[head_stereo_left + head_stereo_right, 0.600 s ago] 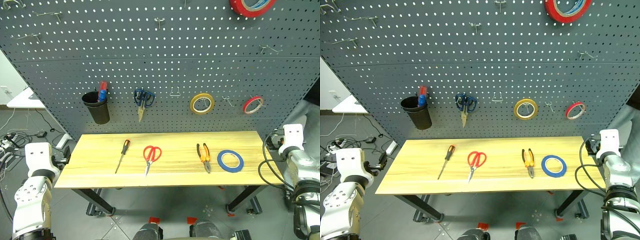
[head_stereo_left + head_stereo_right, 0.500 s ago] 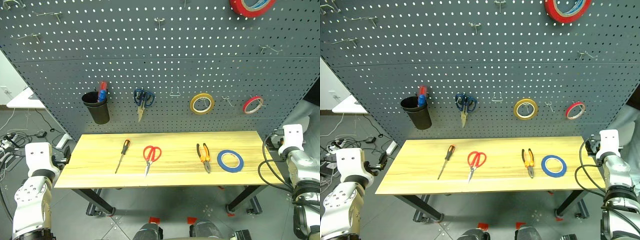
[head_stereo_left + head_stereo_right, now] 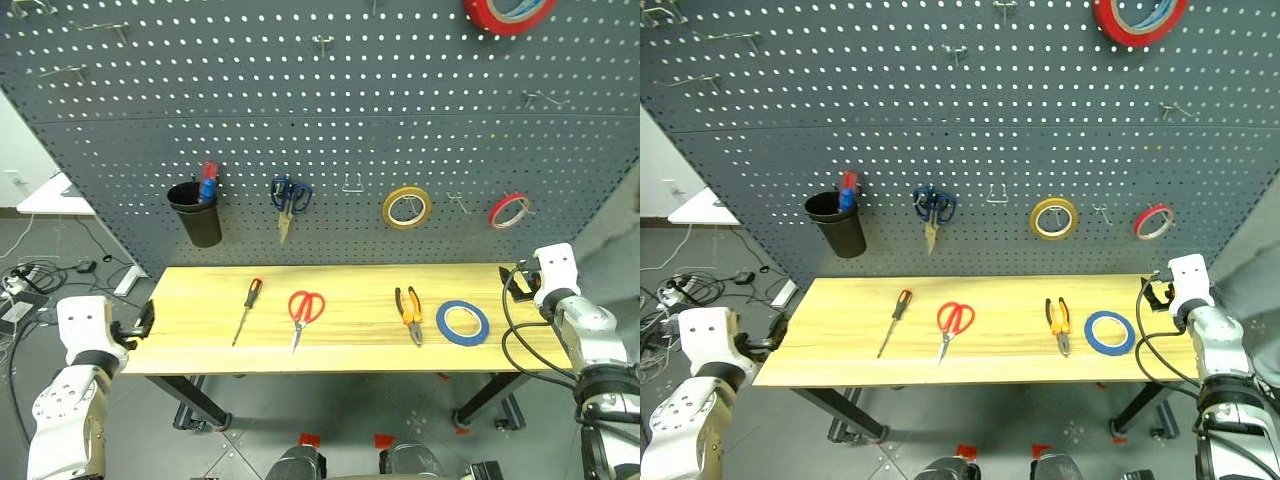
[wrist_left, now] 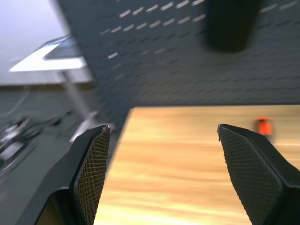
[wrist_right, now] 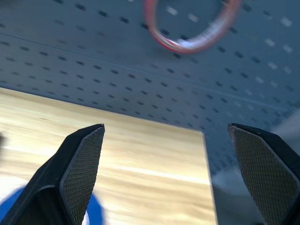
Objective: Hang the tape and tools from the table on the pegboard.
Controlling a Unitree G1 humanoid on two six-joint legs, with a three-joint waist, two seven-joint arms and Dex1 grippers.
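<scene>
A: Entry. Step in hand: the approach, as I judge it; nothing is picked up. All four task items lie flat on the counter (image 3: 200, 350). Taking the red-handled scissors (image 3: 303, 312) as landmark: the screwdriver (image 3: 245, 308) lies just to their left, the pliers (image 3: 407, 312) to their right, the blue tape (image 3: 462, 322) further right beyond the pliers.

B: Hands?

A: Left hand (image 4: 161, 173) released, fingers spread wide, nothing between them; it sits at the counter's left end, well left of the scissors. Right hand (image 5: 171, 173) likewise released and empty, at the right end, near the blue tape.

B: Next move?

A: Probably the right hand goes to the blue tape, being nearest. The ring lies flat, so one finger needs to go into the hole and one outside the band, then lift it to a free hook (image 3: 458, 201) on the pegboard (image 3: 330, 120), above and right of the scissors, between the yellow tape (image 3: 406, 207) and the small red tape (image 3: 508, 210).

B: Containers?

A: One black cup (image 3: 196, 212) hangs on the pegboard, above and left of the scissors. It holds something red and blue, possibly pens or a marker; too small to tell.
</scene>
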